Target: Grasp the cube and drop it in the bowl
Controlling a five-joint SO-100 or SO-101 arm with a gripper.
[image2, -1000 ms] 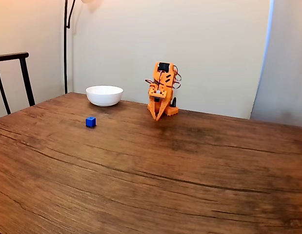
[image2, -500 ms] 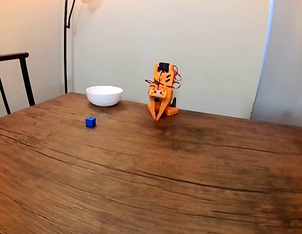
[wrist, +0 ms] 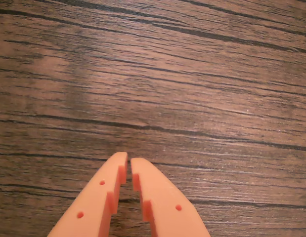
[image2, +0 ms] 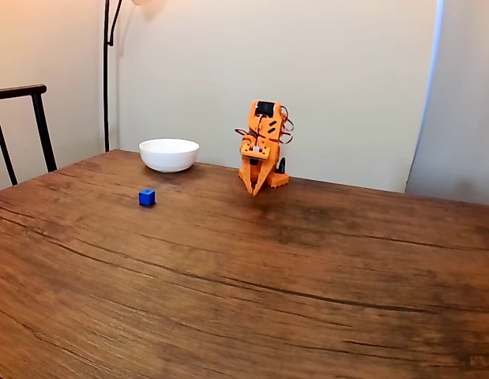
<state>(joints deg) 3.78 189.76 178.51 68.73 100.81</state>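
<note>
looking down through the wrist view, i see my pincer [wrist: 129, 163] with its two orange fingers [wrist: 162, 197] pressed nearly together, only a thin slit between the tips, and nothing between them. under it is bare wood grain of the table [wrist: 192, 74]. in the fixed view the pincer [image2: 255, 191] points down, tucked close to the arm's own base at the far side of the table [image2: 307, 300], the arm folded above it.

out from there, the cube [image2: 147, 197] sits well to the left of the pincer in the fixed view and a little nearer the camera, alone on the wood, flat on one face. the bowl [image2: 169, 155] stands left of the pincer too, further back than the cube, upright, and apart from it.

my read on the cube: it looks solid, stiff and very light, with plain smooth faces that may be a bit slick. it is small, so i judge the fingers should spread first, then come down over it and close on two opposite flat side faces, not on edges or corners, which would likely twist or squirt it away. a light thing like this will slide if one finger nudges it early, so i would centre the gap over it before closing. the glossy bowl looks hard, so i would release low over its opening.
</note>
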